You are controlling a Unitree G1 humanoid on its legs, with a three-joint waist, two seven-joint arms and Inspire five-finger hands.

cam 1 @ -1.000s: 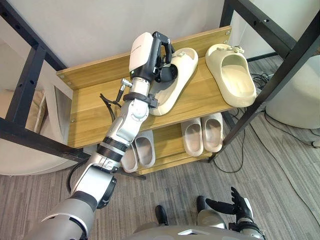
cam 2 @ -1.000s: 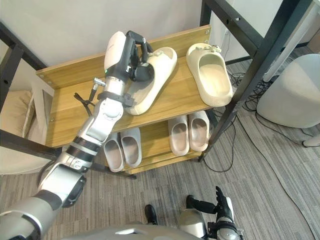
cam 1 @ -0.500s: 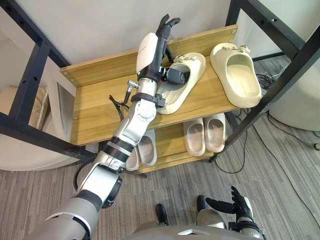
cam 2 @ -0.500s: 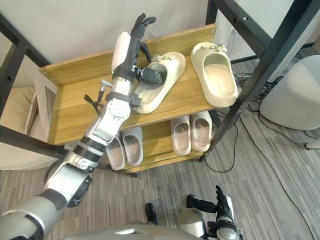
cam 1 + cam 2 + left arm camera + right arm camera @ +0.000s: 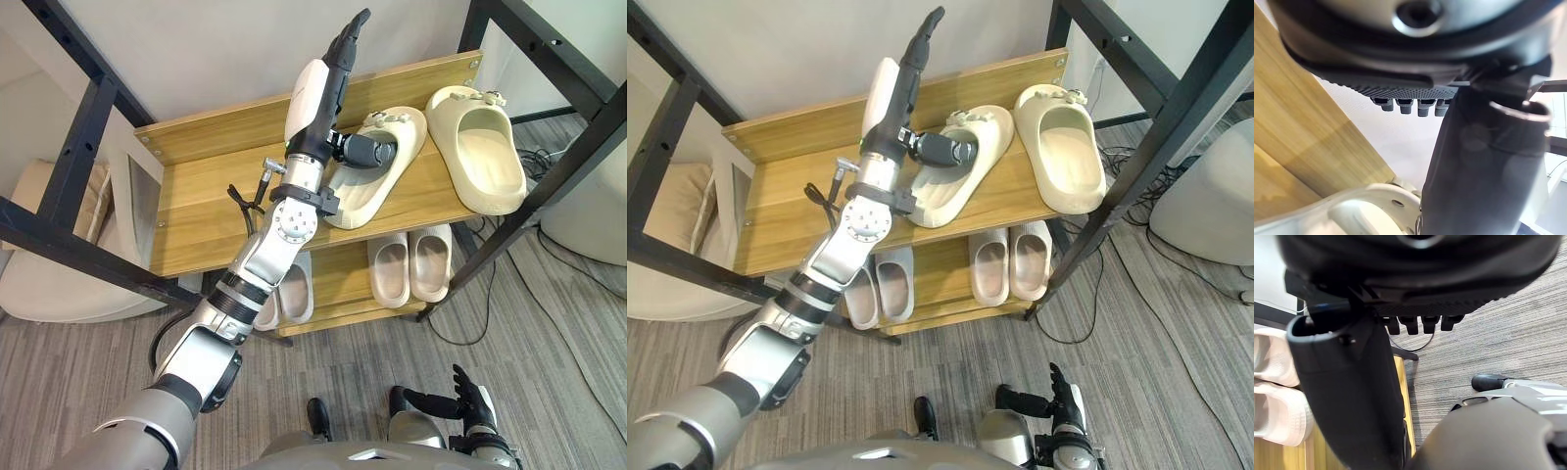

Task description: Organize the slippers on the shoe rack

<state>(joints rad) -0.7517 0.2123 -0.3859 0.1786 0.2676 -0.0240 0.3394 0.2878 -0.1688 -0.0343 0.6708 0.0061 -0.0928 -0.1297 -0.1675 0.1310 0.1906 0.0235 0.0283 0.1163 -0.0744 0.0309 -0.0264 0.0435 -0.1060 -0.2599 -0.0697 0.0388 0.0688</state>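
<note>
One cream slipper [image 5: 392, 171] lies askew on the shoe rack's top shelf [image 5: 196, 211], its toe swung toward its mate [image 5: 487, 147], which sits square — so the pair isn't lined up yet. The left hand [image 5: 315, 93] stands over the skewed one with fingers [image 5: 349, 31] straight, pointing up the wall. Its thumb is down by the slipper's opening, gripping nothing — having, I'd guess, just let go. The right hand [image 5: 468, 399] hangs low, fingers loosely spread.
</note>
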